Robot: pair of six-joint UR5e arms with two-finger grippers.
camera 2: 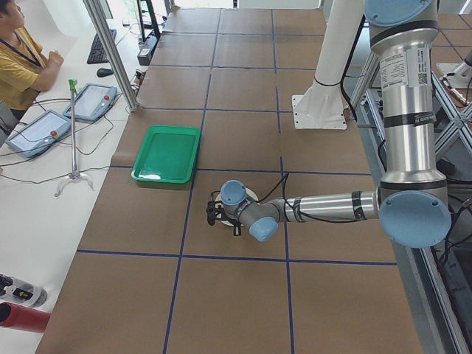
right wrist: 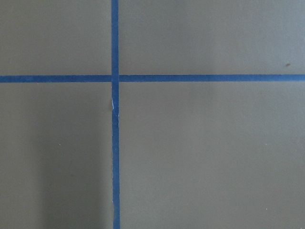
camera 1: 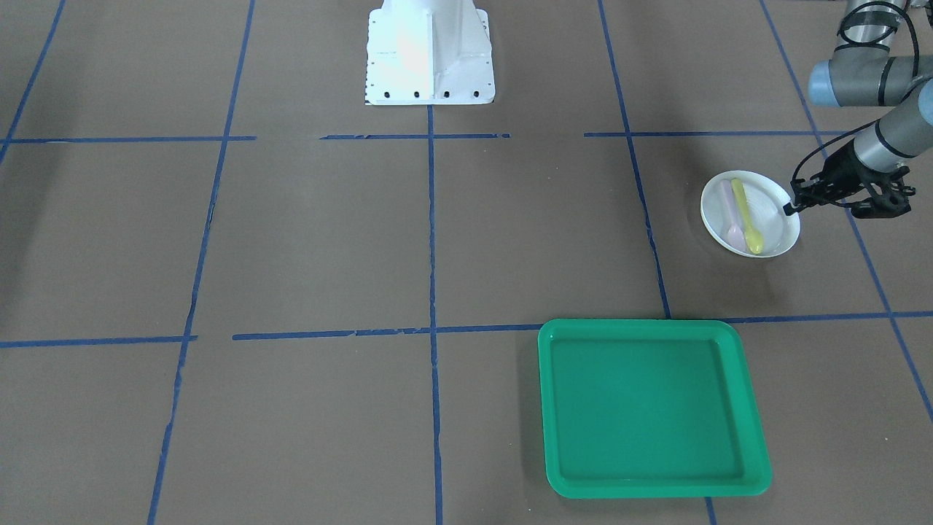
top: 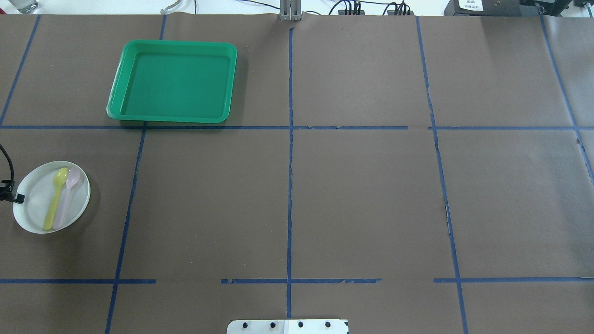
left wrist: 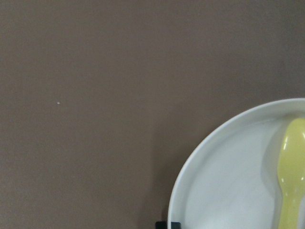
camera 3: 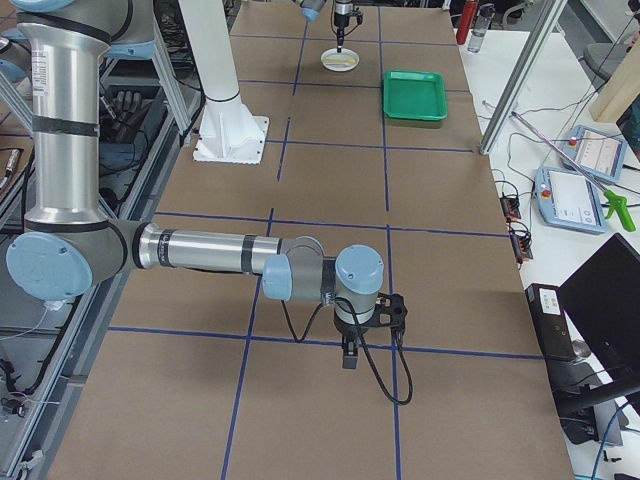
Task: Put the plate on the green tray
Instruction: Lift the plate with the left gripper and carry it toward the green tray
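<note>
The small white plate [camera 1: 773, 208] lies flat on the brown table with a yellow spoon [camera 1: 745, 215] and a pink spoon [camera 1: 729, 211] in it. It also shows in the overhead view [top: 37, 204] at the far left and in the left wrist view [left wrist: 228, 191]. My left gripper [camera 1: 793, 205] is at the plate's rim, its fingers closed on that rim [left wrist: 167, 224]. The green tray [camera 1: 649, 408] stands empty, well apart from the plate; overhead it [top: 176, 81] is at the back left. My right gripper [camera 3: 349, 358] hangs over bare table far away; it is open.
The white robot base [camera 1: 430, 55] stands at the table's middle edge. Blue tape lines [top: 290, 139] cross the brown table cover. An operator [camera 2: 22, 59] sits beyond the table's far side with tablets beside him.
</note>
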